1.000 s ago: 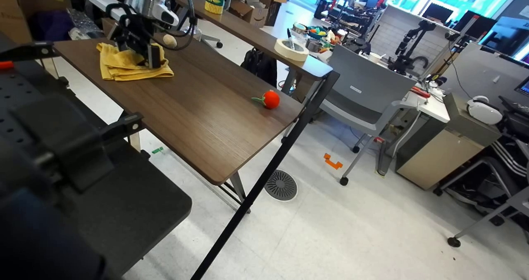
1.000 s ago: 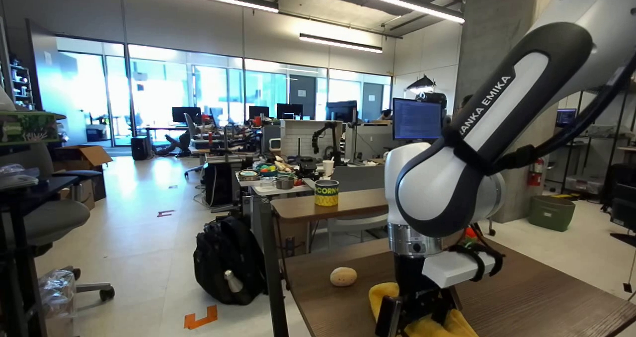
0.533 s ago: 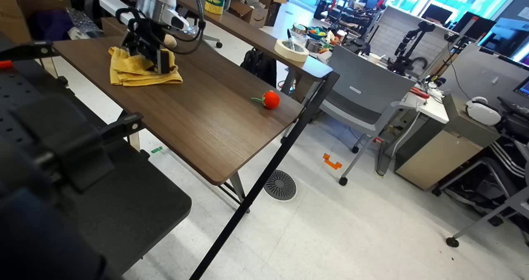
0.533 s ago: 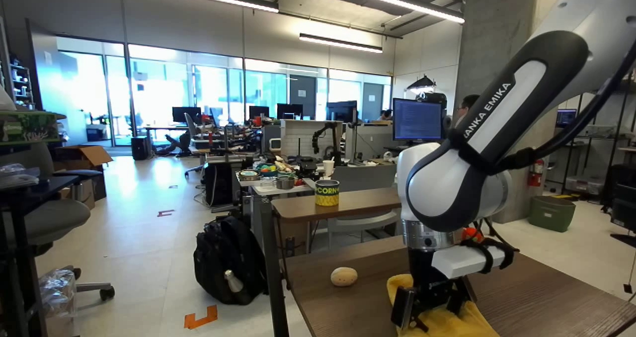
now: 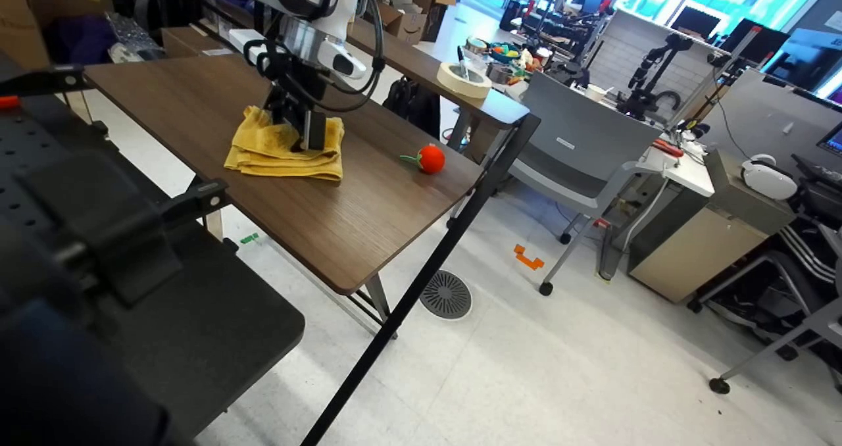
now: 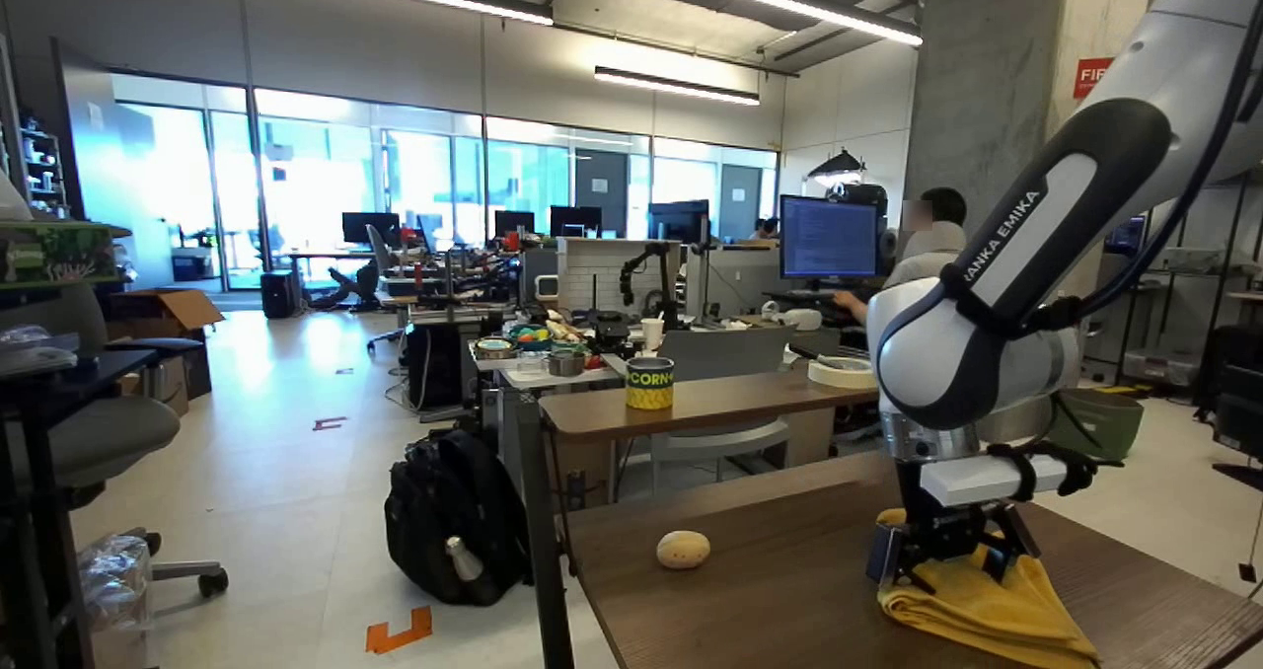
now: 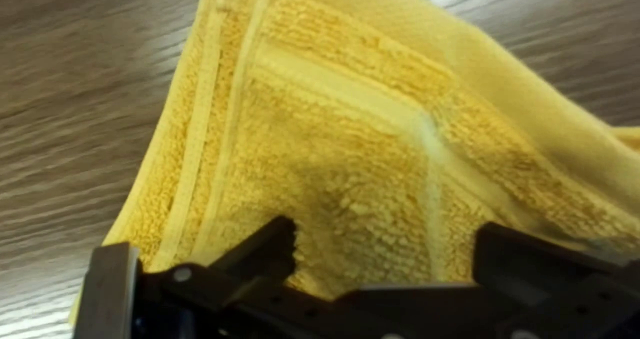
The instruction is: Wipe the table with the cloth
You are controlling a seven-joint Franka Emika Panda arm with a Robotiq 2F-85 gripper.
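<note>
The mustard-yellow cloth (image 5: 283,163) lies folded on the dark brown table (image 5: 368,229), and shows in both exterior views. My gripper (image 7: 385,234) is down on top of the cloth, its fingers (image 7: 272,244) spread wide apart. Between and ahead of them, the towelling of the cloth (image 7: 320,144) lies flat, not pinched. In an exterior view the fingertips appear to press into the cloth (image 6: 997,610); their exact contact is partly hidden by folds. Bare wood of the table (image 7: 75,104) shows on both sides of the fabric in the wrist view.
A red ball (image 5: 431,159) with a green stem sits near the table's end. A pale egg-shaped toy (image 6: 683,550) rests on the tabletop. On the raised shelf stand a corn can (image 6: 649,383) and a tape roll (image 5: 464,79). A black pole (image 5: 427,275) crosses one corner.
The arm and the cloth under it have slid together along the table, rightward in both exterior views and closer to the red ball. The gripper's fingers have stayed spread.
</note>
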